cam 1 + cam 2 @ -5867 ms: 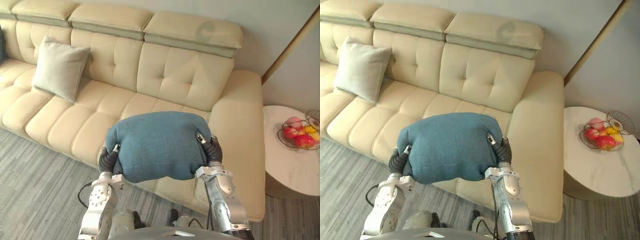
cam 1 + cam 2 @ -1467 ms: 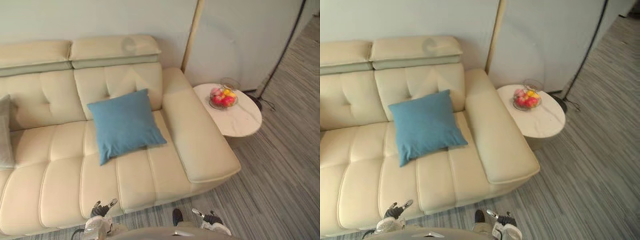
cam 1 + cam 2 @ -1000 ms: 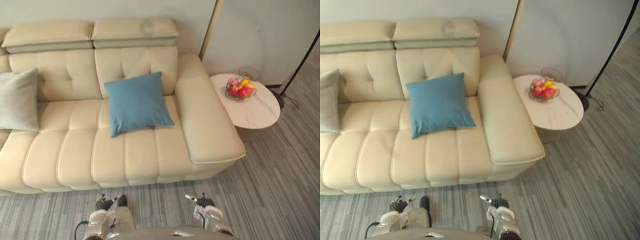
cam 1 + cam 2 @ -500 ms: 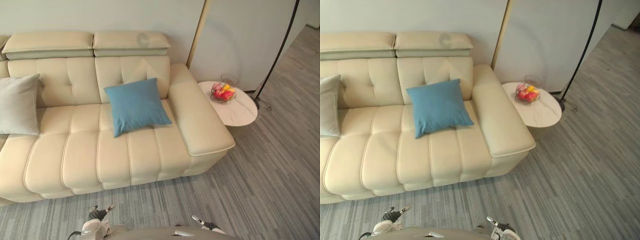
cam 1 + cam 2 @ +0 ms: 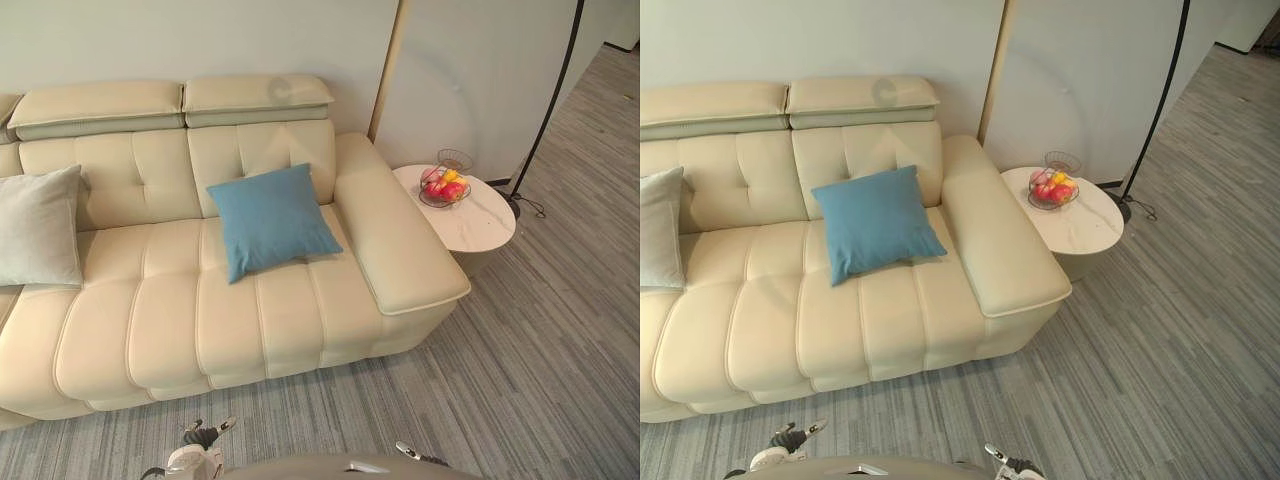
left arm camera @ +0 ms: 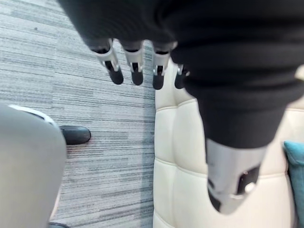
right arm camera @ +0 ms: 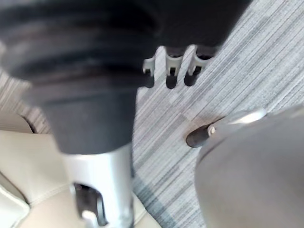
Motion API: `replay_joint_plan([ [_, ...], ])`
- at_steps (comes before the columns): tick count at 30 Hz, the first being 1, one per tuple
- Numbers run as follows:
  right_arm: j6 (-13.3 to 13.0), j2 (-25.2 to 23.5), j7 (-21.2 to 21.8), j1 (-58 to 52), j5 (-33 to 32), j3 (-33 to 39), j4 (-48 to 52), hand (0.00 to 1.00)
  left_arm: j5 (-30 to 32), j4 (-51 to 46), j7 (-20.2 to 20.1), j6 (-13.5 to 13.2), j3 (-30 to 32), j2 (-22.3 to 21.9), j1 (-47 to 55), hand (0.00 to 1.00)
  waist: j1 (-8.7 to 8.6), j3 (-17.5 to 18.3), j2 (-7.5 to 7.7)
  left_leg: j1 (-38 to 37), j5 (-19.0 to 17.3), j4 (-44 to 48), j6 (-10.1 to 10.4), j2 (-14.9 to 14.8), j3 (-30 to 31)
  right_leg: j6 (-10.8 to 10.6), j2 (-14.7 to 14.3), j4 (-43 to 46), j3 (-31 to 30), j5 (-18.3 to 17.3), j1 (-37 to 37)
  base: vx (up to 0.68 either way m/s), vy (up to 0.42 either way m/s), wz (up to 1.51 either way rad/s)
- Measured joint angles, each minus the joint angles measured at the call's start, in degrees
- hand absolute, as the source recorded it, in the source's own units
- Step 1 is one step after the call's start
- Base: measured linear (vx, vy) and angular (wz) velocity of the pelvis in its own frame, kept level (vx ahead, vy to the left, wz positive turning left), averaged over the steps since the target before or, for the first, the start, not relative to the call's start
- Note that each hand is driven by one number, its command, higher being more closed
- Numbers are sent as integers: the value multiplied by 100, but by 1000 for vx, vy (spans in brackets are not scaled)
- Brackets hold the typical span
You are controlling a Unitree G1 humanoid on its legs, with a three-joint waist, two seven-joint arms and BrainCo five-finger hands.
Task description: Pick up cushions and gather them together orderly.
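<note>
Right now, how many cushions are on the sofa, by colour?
Blue cushion: 1
Grey cushion: 1
Total: 2

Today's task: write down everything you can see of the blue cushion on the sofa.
The blue cushion is square and plump, in plain teal-blue fabric with pointed corners. It leans back against the backrest of the cream sofa, its lower edge on the seat, turned slightly askew. It sits near the sofa's right armrest, well apart from the pale grey cushion. Nothing else touches it.
</note>
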State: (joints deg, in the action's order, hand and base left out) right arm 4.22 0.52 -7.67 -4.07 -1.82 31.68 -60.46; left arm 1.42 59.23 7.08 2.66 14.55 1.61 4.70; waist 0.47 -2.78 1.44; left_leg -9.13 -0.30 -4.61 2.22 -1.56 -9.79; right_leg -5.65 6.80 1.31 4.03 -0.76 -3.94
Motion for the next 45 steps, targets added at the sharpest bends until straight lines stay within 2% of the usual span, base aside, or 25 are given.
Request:
replay_joint_plan([
  [6, -2, 2, 8, 19, -11, -22, 1, 0, -26, -6, -10, -8, 14, -8, -2, 0, 27, -14, -22, 35, 0, -1, 0, -3, 32, -2, 15, -14, 105, -1, 2, 0, 0, 2],
  [11, -2, 19, 21, 17, -125, -227, 53, 0, -308, -4, -61, -8, 124, -57, 17, 0, 41, -20, -32, 103, -6, 0, 10, -29, -36, -12, 5, -81, 112, 13, 39, -2, -6, -2],
  [16, -5, -20, 27, 31, -195, -422, 105, 0, -493, -3, -130, -8, 244, -104, 24, 0, 58, -44, -66, 66, -81, 2, 98, -141, -323, 0, -100, -99, -136, 32, 133, 9, -32, -27],
  [20, -21, -36, 125, 50, -361, -451, 154, 0, -566, -1, -160, -8, 344, -143, -1, 0, 47, -106, -129, -104, -181, 5, 220, -297, -764, 27, -287, -86, -530, 50, 176, 25, -57, -57],
  [22, -25, -44, 128, 23, -462, -453, 280, 0, -564, 1, -180, -4, 352, -173, -12, 0, -25, -141, -165, -228, -269, 67, 309, -409, -1058, 47, -432, -46, -793, 43, 218, 20, -84, -74],
  [24, -29, -50, 129, 51, -478, -458, 368, 0, -566, -6, -233, -4, 413, -195, -91, 0, -28, -293, -143, -174, -521, 661, 341, -522, -1252, 80, -539, 59, -1114, 22, 252, 4, -65, -85],
  [26, -44, 2, 126, 67, -483, -506, 378, 0, -581, -5, -244, -8, 454, -234, -127, 0, -28, -285, -156, 57, -633, 1344, 196, -536, -1079, 127, -631, 313, -1805, -7, 548, 39, -93, -130],
  [27, -43, 3, 126, 84, -483, -568, 376, 0, -585, -3, -243, -10, 457, -250, -133, 0, -31, -280, -182, 123, -664, 1466, 147, -535, -968, 127, -658, 376, -1956, -5, 636, 54, -85, -153],
  [28, -51, 68, 128, 139, -482, -683, 365, 0, -586, 22, -243, -12, 456, -289, -128, 0, -26, -332, -204, 251, -814, 1651, 25, -498, -621, 118, -723, 466, -2355, 38, 825, 42, -24, -153],
  [30, -49, 163, 127, 218, -479, -693, 334, 0, -586, 53, -242, -15, 453, -404, -130, 0, -39, -335, -410, 56, -1021, 1516, 19, -511, -437, 94, -930, 399, -2789, 166, 922, 17, 32, -165],
  [31, -57, 167, 129, 243, -466, -805, 346, 0, -580, 54, -247, -15, 443, -455, -201, 0, -90, -337, -432, -44, -1112, 1435, 56, -520, -708, 66, -1110, 374, -3090, 313, 1049, -30, 56, -144],
  [32, -60, 165, 130, 268, -453, -857, 349, 0, -580, 50, -247, -20, 442, -454, -260, 0, -100, -336, -433, -69, -1145, 1435, 42, -512, -917, 52, -1151, 367, -3185, 400, 1120, -92, 66, -160],
  [34, -57, 109, 131, 357, -449, -974, 369, 0, -580, 31, -248, -40, 446, -405, -346, 0, -51, -383, -303, -115, -1238, 1442, 81, -504, -1402, 95, -1264, 348, -3254, 585, 1316, -141, 35, -144],
  [35, -59, 34, 132, 505, -449, -1102, 431, 0, -578, 11, -247, -48, 434, -356, -359, 0, -38, -427, -252, -104, -1357, 1424, 124, -556, -1860, 237, -1319, 251, -3270, 685, 1540, -144, 3, -160],
  [36, -57, 1, 132, 517, -448, -1112, 524, 0, -580, -9, -246, -49, 388, -364, -396, 0, -36, -462, -236, -108, -1402, 1371, 188, -578, -2162, 553, -1241, 372, -2642, 614, 1778, -145, 1, -151],
  [37, -57, -10, 133, 521, -448, -1115, 560, 0, -581, -16, -246, -52, 358, -357, -412, 0, -18, -490, -230, -131, -1403, 1348, 195, -588, -2285, 663, -1173, 544, -2251, 543, 1924, -77, -10, -119],
  [38, -60, -3, 132, 515, -448, -1126, 574, 0, -584, -12, -243, -52, 323, -338, -415, 0, 1, -510, -219, -291, -1403, 1341, 209, -614, -2592, 737, -923, 1208, -928, 345, 2213, -29, -40, -105],
  [39, -65, -10, 128, 483, -449, -1134, 592, 0, -585, -12, -242, -56, 320, -330, -394, 0, 5, -506, -206, -406, -1393, 1351, 230, -579, -2740, 821, -663, 1517, 60, 148, 2177, 0, -45, -95],
  [40, -75, -8, 129, 462, -448, -1141, 603, 0, -587, -6, -238, -58, 316, -328, -389, 0, 6, -500, -202, -445, -1397, 1364, 237, -551, -2813, 827, -528, 1581, 481, 34, 2125, 42, -65, -67],
  [41, -104, 31, 129, 415, -447, -1145, 621, 0, -590, -13, -238, -59, 276, -360, -374, 0, -28, -539, -303, -530, -1388, 1387, 259, -575, -2943, 973, -293, 1669, 1266, -133, 2082, 40, -60, -64],
  [42, -147, 93, 127, 413, -445, -1143, 666, 0, -593, -11, -244, -61, 279, -404, -335, 0, -33, -520, -345, -560, -1364, 1365, 293, -636, -3078, 1004, -90, 1761, 1954, -377, 1958, 58, -99, -89],
  [43, -168, 126, 127, 411, -441, -1125, 729, 0, -610, -4, -243, -60, 276, -443, -277, 0, -17, -521, -445, -607, -1341, 1304, 331, -660, -3245, 980, 69, 1852, 2507, -483, 1940, 62, -94, -91],
  [44, -173, 137, 128, 407, -437, -1112, 726, 0, -615, 13, -243, -55, 275, -437, -270, 0, -15, -523, -459, -613, -1332, 1280, 346, -651, -3304, 955, 56, 1866, 2504, -465, 2000, 77, -131, -93],
  [45, -173, 140, 128, 415, -428, -1090, 724, 0, -625, 46, -243, -51, 277, -426, -270, 0, -9, -534, -466, -623, -1269, 1274, 414, -673, -3332, 947, -81, 1854, 2354, -417, 2079, 124, -178, -86],
])
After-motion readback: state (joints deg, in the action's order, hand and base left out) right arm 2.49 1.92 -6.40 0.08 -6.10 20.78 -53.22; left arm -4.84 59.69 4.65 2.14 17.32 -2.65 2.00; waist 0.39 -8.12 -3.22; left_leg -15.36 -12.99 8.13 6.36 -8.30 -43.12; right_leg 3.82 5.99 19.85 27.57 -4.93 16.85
